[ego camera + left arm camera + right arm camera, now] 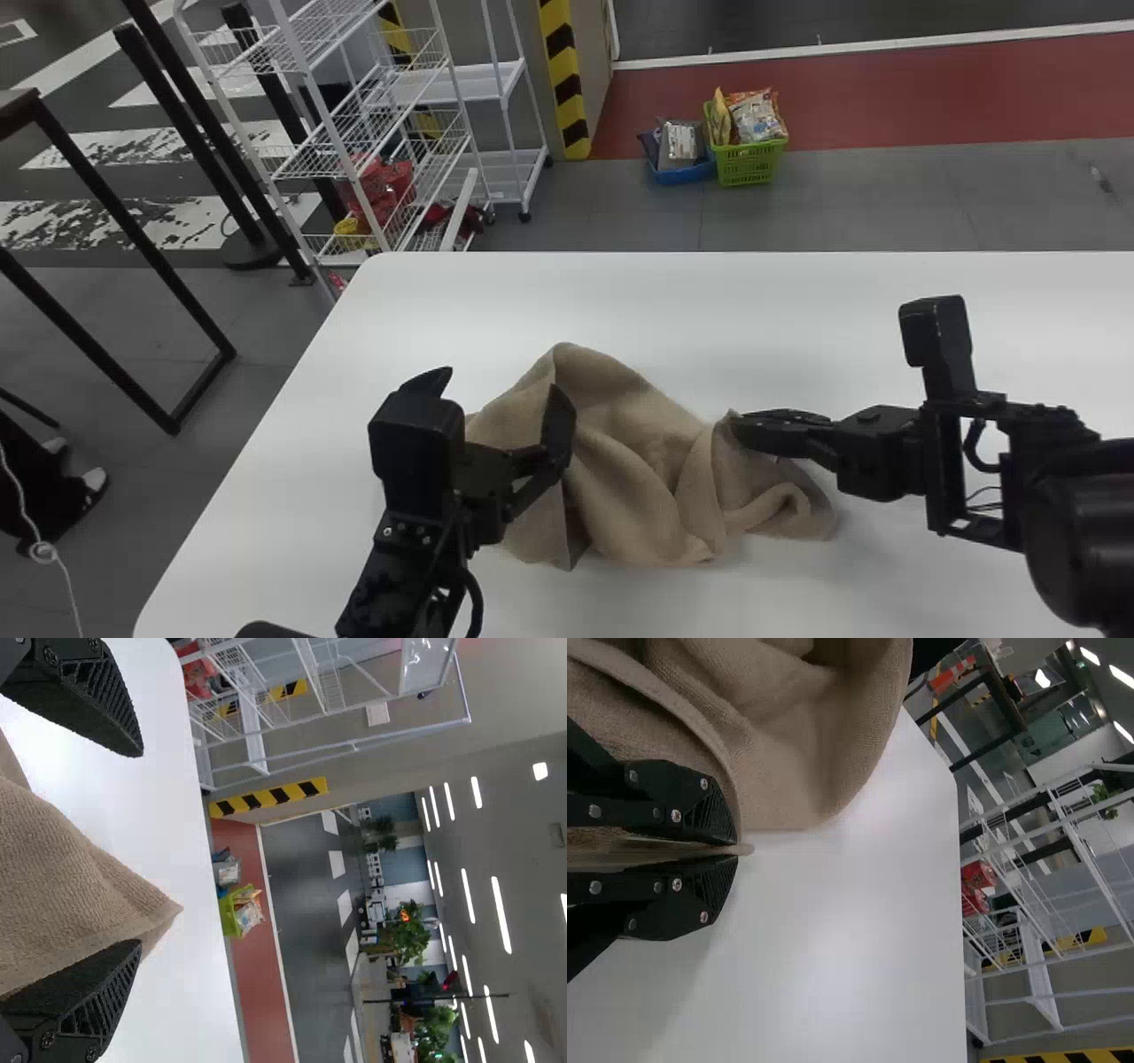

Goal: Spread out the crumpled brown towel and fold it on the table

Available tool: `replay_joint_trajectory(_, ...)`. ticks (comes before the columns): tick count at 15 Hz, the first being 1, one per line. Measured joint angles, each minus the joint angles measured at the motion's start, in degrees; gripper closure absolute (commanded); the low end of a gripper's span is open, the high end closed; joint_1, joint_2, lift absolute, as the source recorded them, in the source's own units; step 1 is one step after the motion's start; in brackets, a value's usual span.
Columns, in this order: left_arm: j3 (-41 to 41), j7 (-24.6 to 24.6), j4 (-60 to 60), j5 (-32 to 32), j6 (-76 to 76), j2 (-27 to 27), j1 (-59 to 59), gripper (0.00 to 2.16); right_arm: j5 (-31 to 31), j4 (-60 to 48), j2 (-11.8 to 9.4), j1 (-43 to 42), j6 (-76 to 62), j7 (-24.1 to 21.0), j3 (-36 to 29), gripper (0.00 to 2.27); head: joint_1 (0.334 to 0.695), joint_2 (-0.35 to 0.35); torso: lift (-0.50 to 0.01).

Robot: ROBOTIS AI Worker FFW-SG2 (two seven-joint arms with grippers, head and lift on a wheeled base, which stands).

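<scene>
OK, driving this from my remote station, here's where I'm at. The brown towel (620,461) is a crumpled heap on the white table (797,306), bunched up with deep folds and a rounded hump on its far side. My 2 arms are both at it.

Left gripper (496,391) is over the left part of the towel, jaws spread wide. In the left wrist view I've got a pointy bit of cloth sticking out between the fingers of the left gripper (140,849), closer to 1 finger than the other. That finger overlaps the cloth in the picture, but I can't tell if it's actually touching. Nothing is pinched on that side.

Right gripper (740,430) comes in from the right and has its jaws pressed together on the towel. The right wrist view shows it nicely: a thin fold of cloth is squeezed in the right gripper (736,850), with a sliver poking out past the tips. More of the towel bulges up right beside it.

Past the table, I can see a white wire rack (330,127) off to the left, a yellow-and-black striped guard (567,80), plus 2 baskets on the floor, a green basket (749,164) and a blue basket (682,175) just beside it.
</scene>
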Motion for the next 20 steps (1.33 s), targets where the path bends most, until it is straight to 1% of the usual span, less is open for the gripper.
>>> replay_joint_trajectory(3, 0.05, 0.09, -0.03, 0.07, -0.03, -0.02, 0.09, 0.04, -0.70, -3.99, 0.00, 2.35, -1.36, 0.12, -1.33, 1.69, 0.695, 0.267, -0.127)
replay_joint_trajectory(6, 0.06, 0.11, -0.17, 0.18, -0.04, -0.08, 0.55, 0.04, -1.16, -14.52, 0.00, 5.83, 1.19, 0.05, -4.61, 1.69, 0.695, 0.242, -0.127)
replay_joint_trajectory(7, 0.09, 0.03, -0.30, 0.29, -0.04, -0.07, 0.82, 0.04, -1.37, -18.95, 0.00, 6.72, 3.44, 0.13, -6.37, 1.69, 0.695, 0.232, -0.127)
replay_joint_trajectory(8, 0.12, -0.06, -0.48, 0.38, -0.08, -0.04, 1.09, 0.04, -1.47, -22.93, 0.00, 7.04, 6.19, 0.19, -8.27, 1.69, 0.695, 0.205, -0.127)
replay_joint_trajectory(9, 0.15, -0.13, -0.67, 0.46, -0.13, -0.01, 1.28, 0.04, -1.54, -26.10, 0.00, 6.73, 9.39, 0.44, -10.32, 1.74, 0.695, 0.189, -0.127)
replay_joint_trajectory(11, 0.45, -1.41, -1.12, 0.72, 0.00, 0.00, 1.74, 0.04, -2.16, -30.03, 0.00, 4.63, 16.13, 1.42, -14.18, 1.74, 0.695, 0.160, -0.127)
replay_joint_trajectory(13, 0.90, -4.01, -1.54, 1.27, 0.48, 0.00, 2.30, 0.04, -2.49, -34.18, 0.00, 2.45, 22.37, 1.74, -16.26, 1.74, 0.695, 0.129, -0.127)
replay_joint_trajectory(16, 2.14, -13.40, -3.32, 3.19, 3.82, 0.11, 3.88, 0.04, -1.65, -40.74, 0.01, -0.93, 29.20, 0.81, -17.32, 1.74, 0.695, 0.098, -0.127)
replay_joint_trajectory(18, 2.85, -18.21, -4.49, 3.60, 5.77, 0.30, 4.95, 0.04, -0.57, -41.36, 0.00, -4.28, 32.09, -2.14, -19.24, 1.74, 0.695, 0.044, -0.127)
replay_joint_trajectory(20, 3.26, -20.80, -4.99, 3.56, 7.86, 0.64, 5.35, 0.04, -0.28, -41.13, 0.00, -5.85, 32.44, -6.00, -21.22, 1.74, 0.695, 0.012, -0.127)
